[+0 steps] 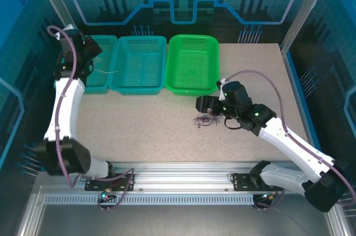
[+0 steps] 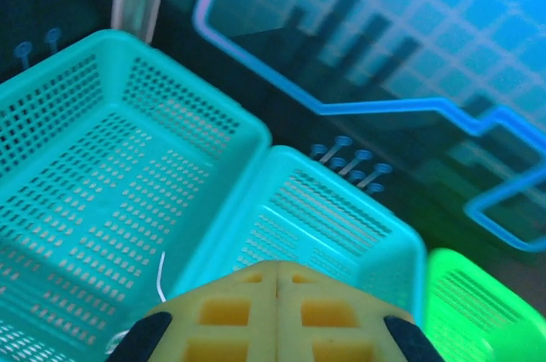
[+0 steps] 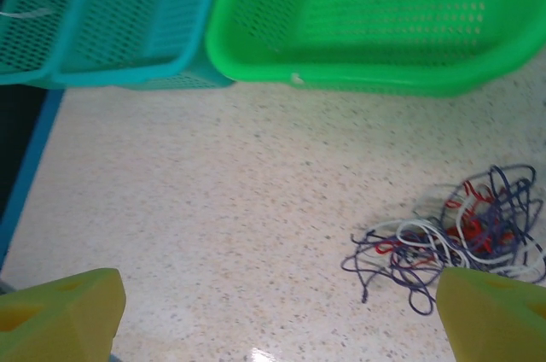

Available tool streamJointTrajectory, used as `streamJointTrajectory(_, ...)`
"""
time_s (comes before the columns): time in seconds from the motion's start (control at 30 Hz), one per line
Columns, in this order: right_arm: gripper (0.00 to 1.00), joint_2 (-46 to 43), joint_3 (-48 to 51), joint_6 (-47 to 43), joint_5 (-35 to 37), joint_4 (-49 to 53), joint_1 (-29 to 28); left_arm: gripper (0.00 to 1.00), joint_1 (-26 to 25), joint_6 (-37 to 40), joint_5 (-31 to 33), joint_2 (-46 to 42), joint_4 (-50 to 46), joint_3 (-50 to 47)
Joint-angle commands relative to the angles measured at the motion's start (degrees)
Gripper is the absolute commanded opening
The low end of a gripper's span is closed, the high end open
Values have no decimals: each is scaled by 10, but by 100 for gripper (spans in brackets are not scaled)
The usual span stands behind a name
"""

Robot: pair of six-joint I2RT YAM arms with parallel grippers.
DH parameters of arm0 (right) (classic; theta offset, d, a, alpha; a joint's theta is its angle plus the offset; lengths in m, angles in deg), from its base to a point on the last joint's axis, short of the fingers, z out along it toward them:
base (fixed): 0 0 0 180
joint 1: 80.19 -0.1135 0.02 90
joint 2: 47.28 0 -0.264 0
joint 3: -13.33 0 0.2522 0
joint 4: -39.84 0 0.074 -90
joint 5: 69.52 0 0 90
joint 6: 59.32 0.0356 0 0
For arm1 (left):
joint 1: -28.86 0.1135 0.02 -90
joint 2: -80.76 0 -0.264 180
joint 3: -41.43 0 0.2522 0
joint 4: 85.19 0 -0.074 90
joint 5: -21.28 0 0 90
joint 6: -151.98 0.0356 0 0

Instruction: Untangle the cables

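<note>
The cables (image 1: 206,120) lie as a small knotted clump of purple, red and white strands on the speckled table, in front of the green basket. In the right wrist view the cables (image 3: 461,234) sit just inside the right yellow finger (image 3: 495,315). My right gripper (image 3: 277,319) is open wide with nothing between its fingers, and it hovers well above the clump (image 1: 204,105). My left gripper (image 2: 275,266) is shut on one white strand. It is raised over the leftmost teal basket (image 1: 88,47). The white strand (image 2: 160,272) hangs over that basket.
Three baskets stand in a row at the back: a teal basket (image 1: 89,87) at the left, a second teal basket (image 1: 139,89) in the middle and a green basket (image 1: 192,88). Bare tabletop (image 1: 139,130) stretches left of the clump. Frame posts and blue walls enclose the table.
</note>
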Motion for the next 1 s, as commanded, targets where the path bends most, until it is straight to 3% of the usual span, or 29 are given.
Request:
streamJointTrajectory(0.0, 96, -15, -21, -28, -24, 22, -10, 0, 35, 12, -14, 65, 22, 50)
streamJointTrajectory(0.27, 96, -26, -12, -22, -24, 28, -12, 0, 88, -1, -65, 200, 11, 101)
streamJointTrajectory(0.37, 96, -25, -13, -18, -13, 36, -11, 35, 90, 2, -55, 205, -1, 96)
streamJointTrajectory(0.4, 96, -23, -14, -16, -7, 42, -10, 42, 91, -5, -57, 197, 1, 88)
streamJointTrajectory(0.57, 99, -10, -4, 15, 35, 71, 6, 50, 91, -69, -120, 100, 59, 7)
streamJointTrajectory(0.67, 99, 0, 16, 33, 27, 74, 36, 49, 82, -123, -176, 24, 83, -42)
streamJointTrajectory(0.77, 99, 11, 52, 47, 4, 54, 70, 48, 34, -125, -196, -58, 92, -88)
streamJointTrajectory(0.97, 98, 78, 89, 58, -40, -4, 104, 47, -145, -95, -197, -194, 88, -190)
